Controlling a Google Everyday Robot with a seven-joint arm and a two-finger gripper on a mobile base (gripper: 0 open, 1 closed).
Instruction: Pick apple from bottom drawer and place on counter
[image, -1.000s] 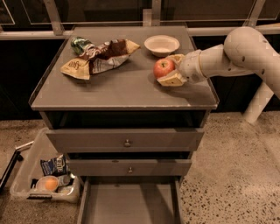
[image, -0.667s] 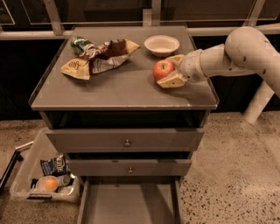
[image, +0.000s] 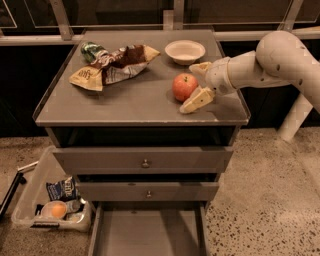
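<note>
The red apple (image: 184, 86) sits on the grey counter (image: 125, 102), toward its right front. My gripper (image: 189, 89) reaches in from the right, open, with one cream finger (image: 200, 67) behind the apple and the other (image: 196, 100) in front of it, resting near the counter top. The fingers stand beside the apple and do not squeeze it. The bottom drawer (image: 147, 232) is pulled out below, and its flat grey floor is bare.
Crumpled snack bags (image: 114, 66) and a green packet (image: 92, 50) lie at the counter's back left. A white bowl (image: 185, 51) stands behind the apple. A clear bin (image: 30, 200) on the floor at left holds an orange-capped container (image: 56, 209). The two upper drawers (image: 145, 161) are shut.
The fingers have spread apart from the apple, the front one dropping toward the counter. The apple now rests slightly lower on the counter, free of the grip.
</note>
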